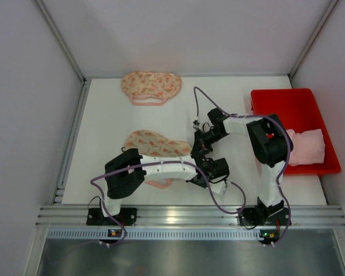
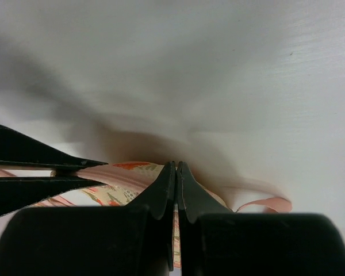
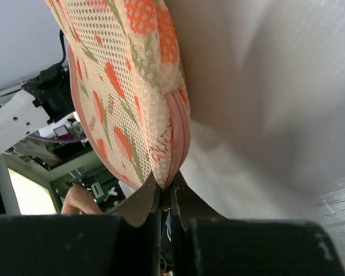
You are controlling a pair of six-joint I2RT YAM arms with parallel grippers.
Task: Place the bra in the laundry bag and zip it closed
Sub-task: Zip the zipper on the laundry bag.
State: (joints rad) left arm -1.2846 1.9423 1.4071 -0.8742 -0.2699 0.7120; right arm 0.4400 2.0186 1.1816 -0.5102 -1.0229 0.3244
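A peach mesh laundry bag [image 1: 152,142] with an orange print lies mid-table. My right gripper [image 1: 199,146] is at its right end, and in the right wrist view the jaws [image 3: 167,187] are shut on the tip of the bag [image 3: 121,86] where the pink zip seam ends. My left gripper [image 1: 198,165] reaches in from the near side. It [image 2: 176,165] is shut, with printed bag fabric [image 2: 112,172] caught between its fingers. The right gripper's fingers [image 2: 40,167] show at the left of the left wrist view, pinching the pink zip tape. The bra is hidden.
A second printed mesh bag [image 1: 150,86] with a pink strap lies at the back of the table. A red bin [image 1: 287,106] at the right holds a pink folded cloth [image 1: 306,146]. Grey walls close in both sides.
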